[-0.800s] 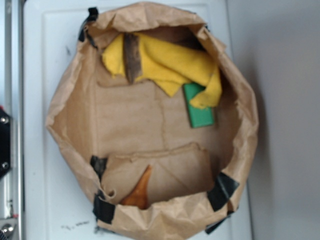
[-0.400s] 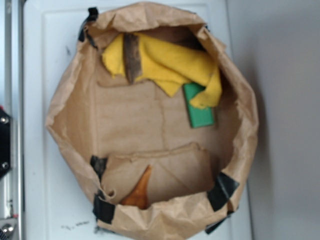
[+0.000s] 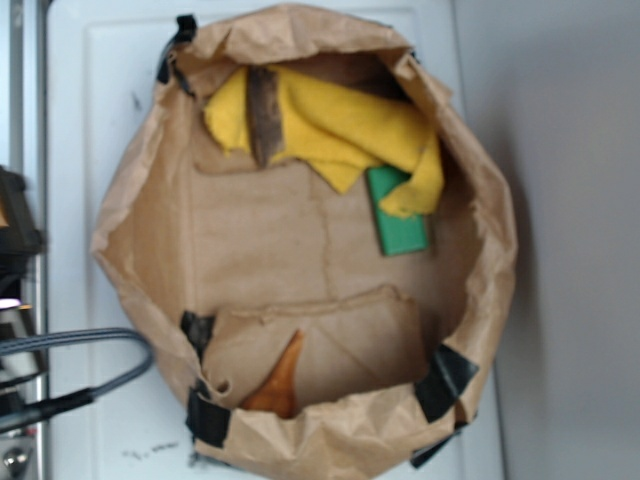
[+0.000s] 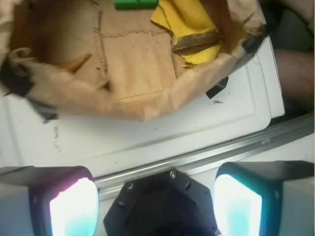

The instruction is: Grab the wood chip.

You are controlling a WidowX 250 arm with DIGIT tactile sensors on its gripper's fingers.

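Approach step, nothing grasped: gripper (image 4: 155, 196) spread wide and empty, outside the paper bag (image 3: 120, 215). Wood chip (image 3: 265, 115) lies on the yellow cloth (image 3: 350, 125) inside the bag. Next move needs clearing the rim, then descending over the chip.

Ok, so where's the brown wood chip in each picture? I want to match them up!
Exterior: the wood chip lies near the top, left of middle, on the yellow cloth inside the paper bag.
Wrist: the wood chip is at the upper right, lying sideways.
Shared landmark: the yellow cloth under it.
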